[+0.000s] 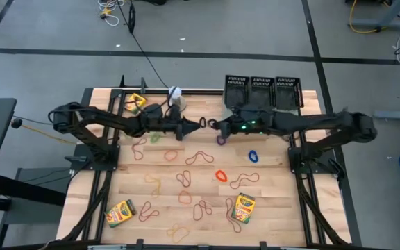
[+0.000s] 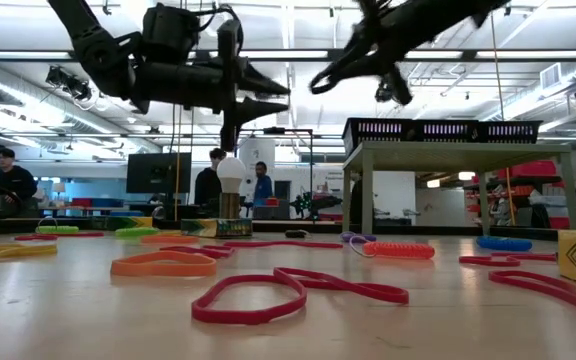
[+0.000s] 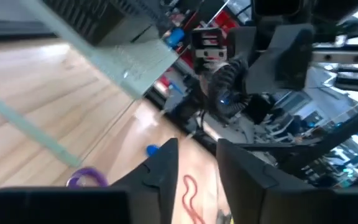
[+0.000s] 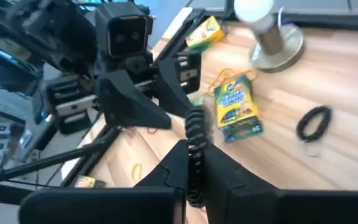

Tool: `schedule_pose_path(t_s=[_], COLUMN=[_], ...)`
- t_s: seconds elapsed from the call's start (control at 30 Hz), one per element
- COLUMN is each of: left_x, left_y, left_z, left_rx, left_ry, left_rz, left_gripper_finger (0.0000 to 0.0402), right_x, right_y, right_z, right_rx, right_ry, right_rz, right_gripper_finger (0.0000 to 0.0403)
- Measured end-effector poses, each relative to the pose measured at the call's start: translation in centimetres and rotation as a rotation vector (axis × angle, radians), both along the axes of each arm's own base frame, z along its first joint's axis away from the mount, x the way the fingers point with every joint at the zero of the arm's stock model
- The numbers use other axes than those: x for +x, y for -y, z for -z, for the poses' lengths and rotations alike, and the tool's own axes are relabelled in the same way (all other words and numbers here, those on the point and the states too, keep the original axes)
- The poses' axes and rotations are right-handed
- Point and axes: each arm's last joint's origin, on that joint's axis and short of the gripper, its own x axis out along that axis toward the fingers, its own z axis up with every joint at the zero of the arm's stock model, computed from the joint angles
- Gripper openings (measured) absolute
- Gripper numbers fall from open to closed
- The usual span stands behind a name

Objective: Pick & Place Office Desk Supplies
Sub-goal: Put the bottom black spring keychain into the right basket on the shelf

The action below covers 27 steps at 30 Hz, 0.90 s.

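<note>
Legible text: "Crayola" on the yellow-and-green boxes.

Bright overhead ceiling strips, soft shadows, blurred wrist views.

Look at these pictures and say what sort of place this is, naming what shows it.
Probably a robotics lab or workshop in a large open room. A wooden table stands on a concrete floor with cables trailing across it, and the low view shows ceiling strip lights, monitors and people at desks behind.
</note>
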Motion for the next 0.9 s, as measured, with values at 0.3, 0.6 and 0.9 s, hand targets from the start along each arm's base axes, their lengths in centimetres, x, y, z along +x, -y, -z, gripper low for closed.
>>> schedule_pose_path(t_s=[0.3,0.6,0.9], left_x=[-1.1,-1.1,-1.1], left_y=[-0.1,-0.1,0.1], left_z=[-2.1,-1.5,-1.5], left_rx=[0.093,0.171,0.189], left_ry=[0.056,-0.025,-0.026], left_rz=[0.006,-0.044,-0.037], left_gripper_finger=[0.0158,0.0064,0.0007], right_x=[-8.6,-15.4,-14.8], right_y=[-0.1,3.7,11.5], right_z=[-6.9,-9.9,-4.5], right_rx=[-0.186,-0.310,-0.214], right_ry=[-0.198,-0.681,-1.020], right_rz=[0.137,0.569,0.692], right_gripper_finger=[0.0026,0.0026,0.0027])
